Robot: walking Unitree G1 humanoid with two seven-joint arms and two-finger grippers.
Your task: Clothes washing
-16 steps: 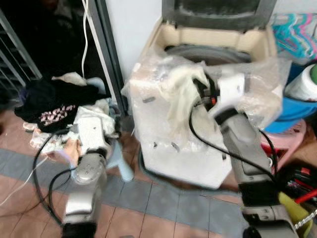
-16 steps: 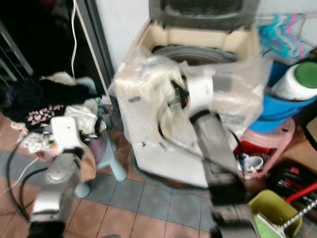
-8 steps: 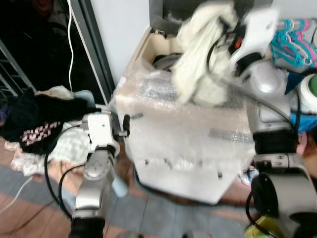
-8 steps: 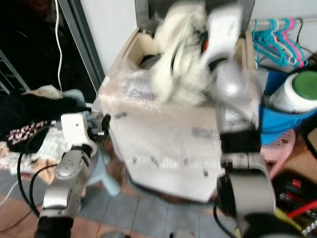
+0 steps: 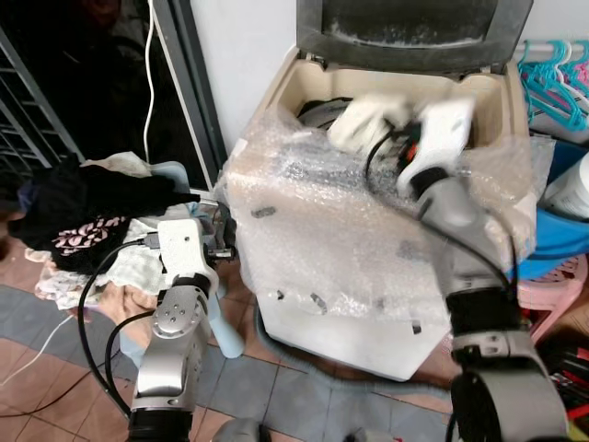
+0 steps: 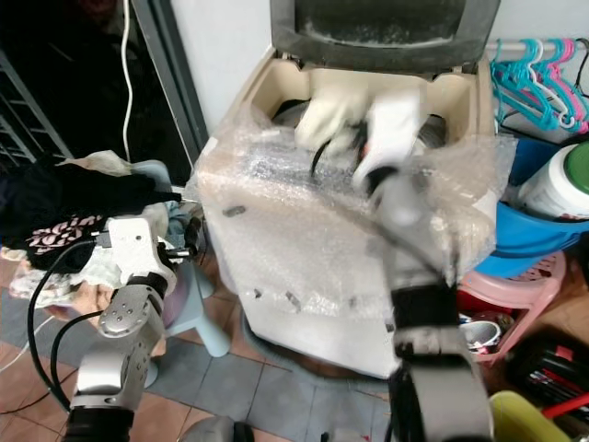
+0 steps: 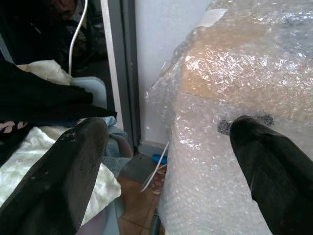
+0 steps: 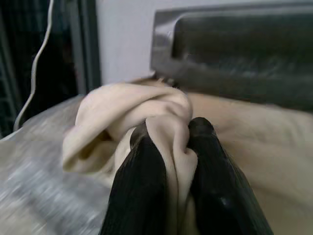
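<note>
Over the open mouth of the washer, in the upper middle of the head views, the right gripper has its two black fingers pressed together on a fold of a cream-white crumpled cloth garment, which bunches out ahead of the fingertips. In the left eye view that garment hangs blurred just above the dark drum opening, with the right arm's white wrist block beside it and the silver forearm reaching up from the lower right of the frame.

Around it stands the beige top-loading washing machine, its dark grey lid raised upright at the top of the frame. Clear bubble wrap covers the machine's front and near corner.

At the lower left, the left gripper has its fingers spread wide apart, holding nothing, level with the wrapped corner of the machine. Beyond it, at the left middle of the frame, a pile of dark and pale clothes lies heaped on a pale blue plastic stool. Teal and pink plastic hangers hang at the upper right, above a blue plastic tub.
</note>
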